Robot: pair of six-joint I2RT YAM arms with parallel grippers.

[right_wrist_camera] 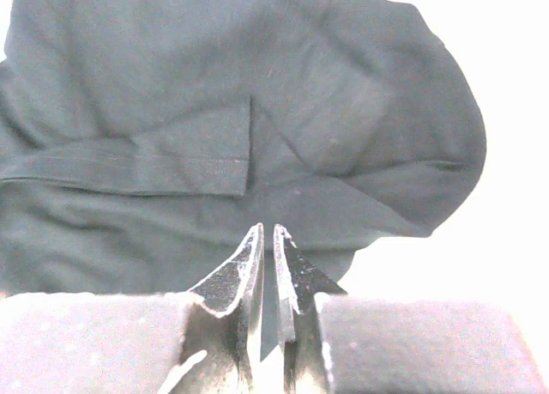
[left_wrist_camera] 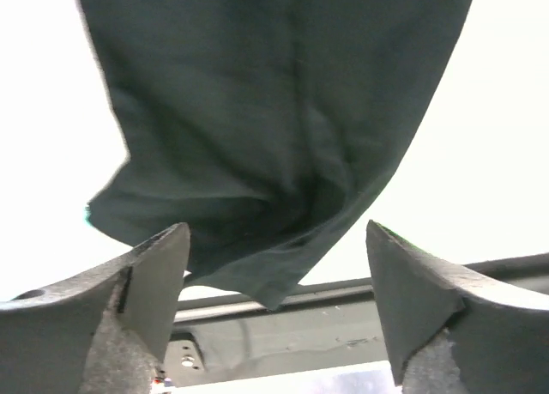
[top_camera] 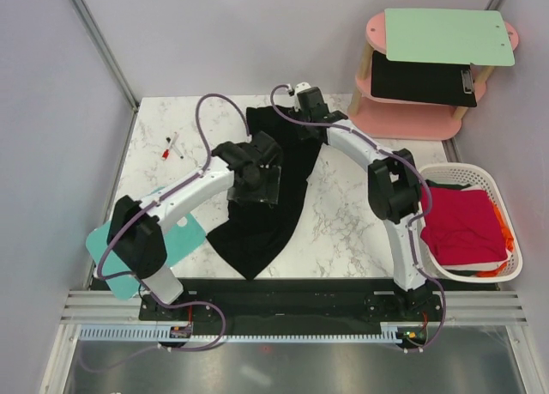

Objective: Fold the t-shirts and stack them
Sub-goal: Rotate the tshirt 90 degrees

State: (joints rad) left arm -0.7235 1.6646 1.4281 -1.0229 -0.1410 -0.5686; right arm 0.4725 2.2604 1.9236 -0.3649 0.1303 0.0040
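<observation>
Black t-shirt (top_camera: 257, 235) on the marble surface (top_camera: 343, 214), crumpled into a long slanted strip. Runs from the far middle down toward the near edge and ends there in a pointed corner.

Left pincer (top_camera: 257, 184) directly over the middle of that strip. Stands wide open and grips nothing. Seen from its own wrist: fingers (left_wrist_camera: 150, 282) far apart, dark cloth ahead of them, one low corner of the cloth dipping into the gap. Contact with either finger: cannot tell.

Right pincer (top_camera: 302, 119) over the far end of the same shirt, near its upper edge. Barely parted: tips almost together, only a thin slit between, no cloth caught in it. Seen from its own wrist: shirt just beyond the tips, filling most of the view, with a hemmed sleeve folded flat across the body and a rounded bulge of fabric on the right.

Red t-shirt (top_camera: 463, 227) lying inside the white basket (top_camera: 470, 171) at the right side of the surface, well apart from both pincers. Sliver of orange fabric (top_camera: 508, 239) poking out beneath it at the basket's right wall.

Teal cutting board (top_camera: 184, 239) flat at the near left of the surface, close to the black shirt's near end.
</observation>
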